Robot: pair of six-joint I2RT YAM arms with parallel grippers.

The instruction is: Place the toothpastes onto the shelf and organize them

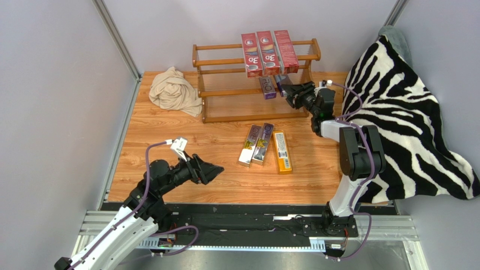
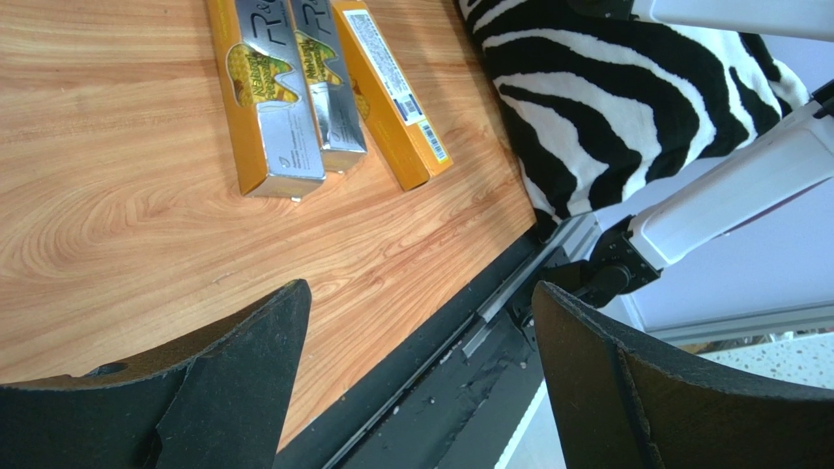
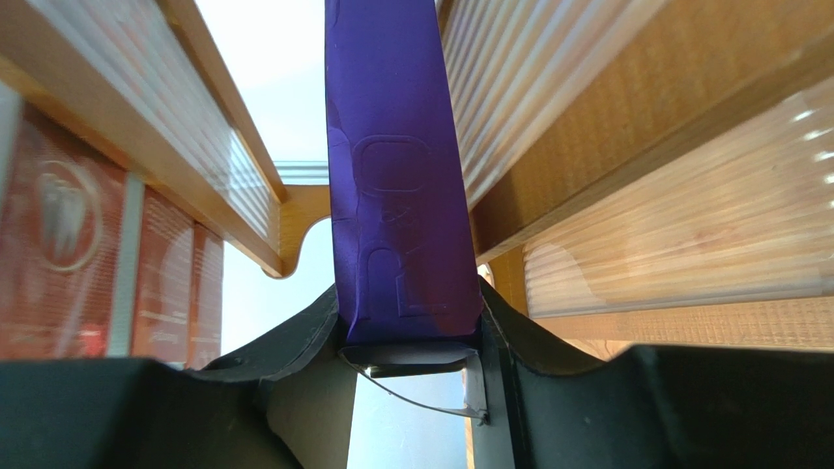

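- Right wrist view shows up close the right gripper (image 3: 409, 327) pinching a purple toothpaste carton (image 3: 392, 176) inside the shelf (image 3: 636, 127).
- Left wrist view: left gripper (image 2: 421, 313) spread wide, empty.

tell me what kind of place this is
Probably a robotics test cell: plain grey partition walls enclose a small wood-grain tabletop, with a white-and-black left arm and right arm bolted to a metal rail.

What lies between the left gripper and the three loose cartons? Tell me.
Only bare tabletop separates left gripper from cartons; top view shows it.
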